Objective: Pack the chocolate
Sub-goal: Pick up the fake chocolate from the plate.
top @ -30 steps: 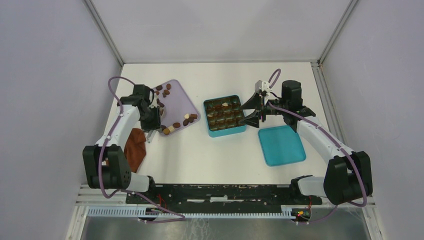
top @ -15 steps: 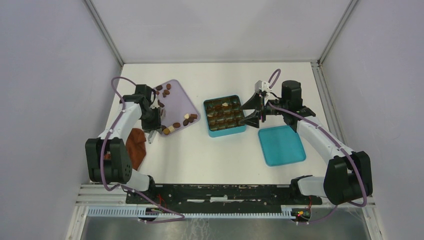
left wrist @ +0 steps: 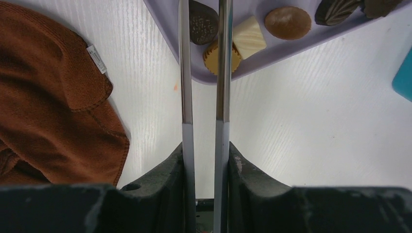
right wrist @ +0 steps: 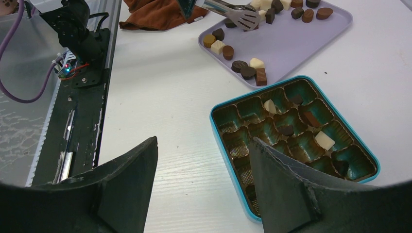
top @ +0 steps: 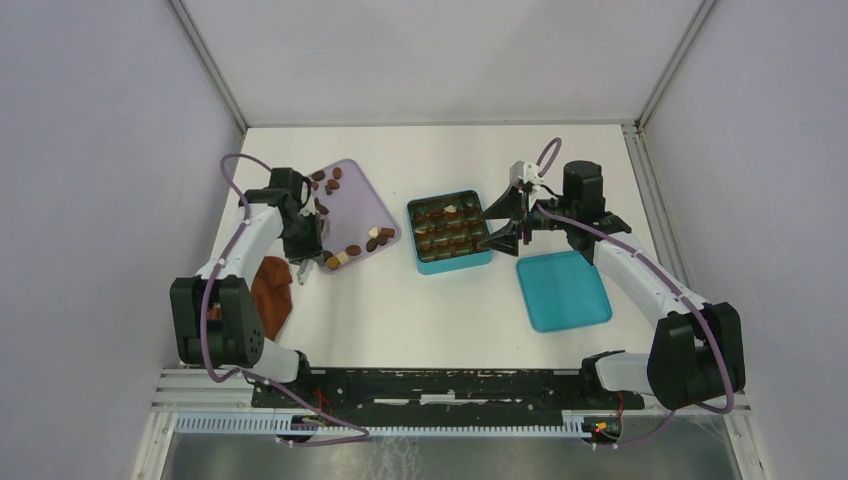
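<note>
Several small pieces of chocolate (top: 378,238) lie on the lilac tray (top: 352,205). My left gripper (top: 306,248) is shut on metal tongs (left wrist: 184,73), whose blades reach over the tray's near corner. A dark piece (left wrist: 203,22) sits between the blades, beside a tan cup (left wrist: 221,57) and a cream block (left wrist: 248,38). The blade tips run out of the left wrist view, and whether they pinch the dark piece I cannot tell. The teal box (top: 450,232) holds a few pieces (right wrist: 324,141) in its cells. My right gripper (top: 505,226) is open and empty at the box's right edge.
A reddish-brown cloth (top: 270,295) lies left of the tray, close to the left arm. The teal lid (top: 563,290) rests flat to the right of the box, under the right arm. White walls enclose the table on three sides.
The left gripper has squeezed the tongs narrower and has otherwise stayed about where it was. The right arm has not moved.
</note>
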Tool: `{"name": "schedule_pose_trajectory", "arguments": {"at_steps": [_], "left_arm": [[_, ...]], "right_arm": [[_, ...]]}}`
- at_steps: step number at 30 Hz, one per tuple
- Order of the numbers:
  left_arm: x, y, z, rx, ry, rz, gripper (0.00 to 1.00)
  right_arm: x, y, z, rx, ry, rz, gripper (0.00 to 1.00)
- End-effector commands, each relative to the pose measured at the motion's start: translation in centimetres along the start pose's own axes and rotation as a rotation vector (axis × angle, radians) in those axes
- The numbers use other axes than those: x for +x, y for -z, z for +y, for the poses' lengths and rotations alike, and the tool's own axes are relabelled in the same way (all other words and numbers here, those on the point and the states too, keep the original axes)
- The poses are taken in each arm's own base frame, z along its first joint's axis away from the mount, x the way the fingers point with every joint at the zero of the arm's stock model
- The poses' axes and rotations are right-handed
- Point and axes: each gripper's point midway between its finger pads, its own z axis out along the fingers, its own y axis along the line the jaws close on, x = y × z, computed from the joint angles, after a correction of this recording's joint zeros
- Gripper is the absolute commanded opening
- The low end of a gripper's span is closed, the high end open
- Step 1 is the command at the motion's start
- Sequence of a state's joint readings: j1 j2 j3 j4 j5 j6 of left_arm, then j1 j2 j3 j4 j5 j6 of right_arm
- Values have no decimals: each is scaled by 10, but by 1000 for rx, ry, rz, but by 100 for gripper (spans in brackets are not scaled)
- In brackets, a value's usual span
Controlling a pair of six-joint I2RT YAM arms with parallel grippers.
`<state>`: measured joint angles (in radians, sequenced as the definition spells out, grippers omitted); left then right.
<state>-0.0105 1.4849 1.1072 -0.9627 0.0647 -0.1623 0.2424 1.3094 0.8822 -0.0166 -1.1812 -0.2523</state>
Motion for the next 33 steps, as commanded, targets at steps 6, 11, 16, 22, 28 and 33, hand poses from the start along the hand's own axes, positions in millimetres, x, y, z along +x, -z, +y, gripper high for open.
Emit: {"name": "schedule_pose_trajectory", "arguments": {"at_steps": [6, 11, 16, 22, 28, 33], "left_arm": [[-19, 36, -27, 148, 56, -172, 2], [-9, 29, -28, 160, 73, -161, 2], [-10, 41, -42, 244, 96, -227, 2], [-11, 52, -55, 343, 130, -323, 2], [-9, 56, -60, 388, 148, -390, 2], [-9, 65, -67, 444, 145, -449, 2]], "right_arm": [[-14, -2, -4, -8, 68, -18, 74], [-10, -3, -5, -4, 60, -12, 74], [-5, -3, -8, 4, 49, -6, 74], [-2, -2, -11, 35, 75, -4, 74], [0, 2, -21, 100, 139, 18, 75], [-3, 9, -37, 190, 278, 61, 94]]}}
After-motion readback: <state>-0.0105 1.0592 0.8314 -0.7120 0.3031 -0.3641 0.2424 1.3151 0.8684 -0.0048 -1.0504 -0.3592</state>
